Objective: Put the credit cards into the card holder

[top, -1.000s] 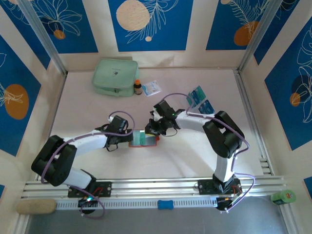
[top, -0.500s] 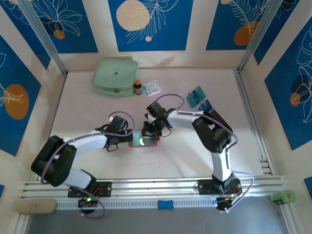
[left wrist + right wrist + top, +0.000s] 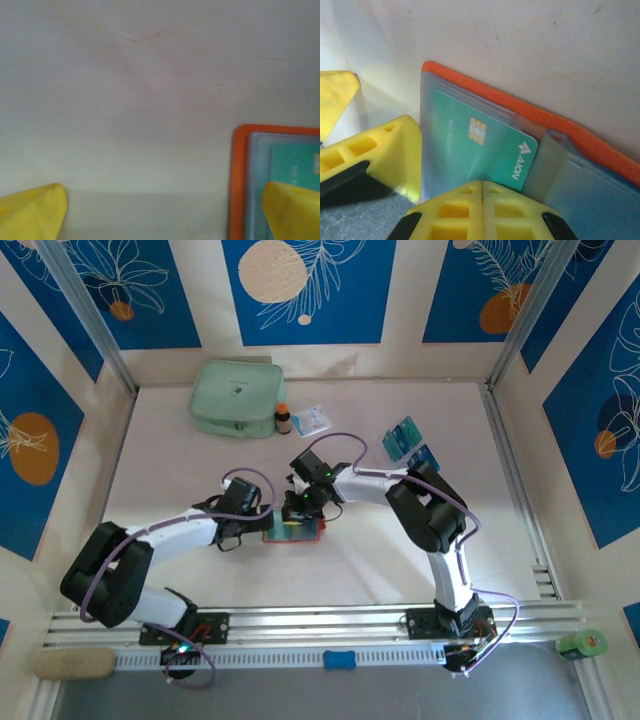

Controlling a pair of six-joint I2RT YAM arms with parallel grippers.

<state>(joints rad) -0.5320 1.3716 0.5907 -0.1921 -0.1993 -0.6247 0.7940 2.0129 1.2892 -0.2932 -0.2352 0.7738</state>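
Your right gripper (image 3: 482, 186) has its two yellow fingers pressed flat together with nothing pinched between them. In the right wrist view they come up from the bottom centre of the frame, and their joined tips sit at the near edge of a teal card (image 3: 470, 145).

That teal card (gold chip, white logo along its right end) lies in the left clear pocket of the card holder (image 3: 530, 117). Most of it is under the film, and its right end shows brighter past the film's edge. The orange holder is open flat on the table (image 3: 200, 580). You'll find it just left of centre in the top view, under both wrists.

Your left gripper (image 3: 164, 200) is spread wide and holds nothing. In the left wrist view one finger is at the lower left over bare table. The other is at the lower right, overlapping the holder's clear pocket and the end of the teal card. I can't tell from that blurred view whether it actually presses down.

In the top view the two arms meet over the holder, the left gripper at its left end and the right gripper at its upper edge.

The loose cards (image 3: 408, 445), teal-green and blue, lie right of centre in the upper half of the frame, well apart from the holder. Toward the upper left of the table there is a mint-green pouch (image 3: 235, 397), a small brown bottle (image 3: 283, 419) just beside it and a white-and-blue packet (image 3: 311, 421) next to the bottle.
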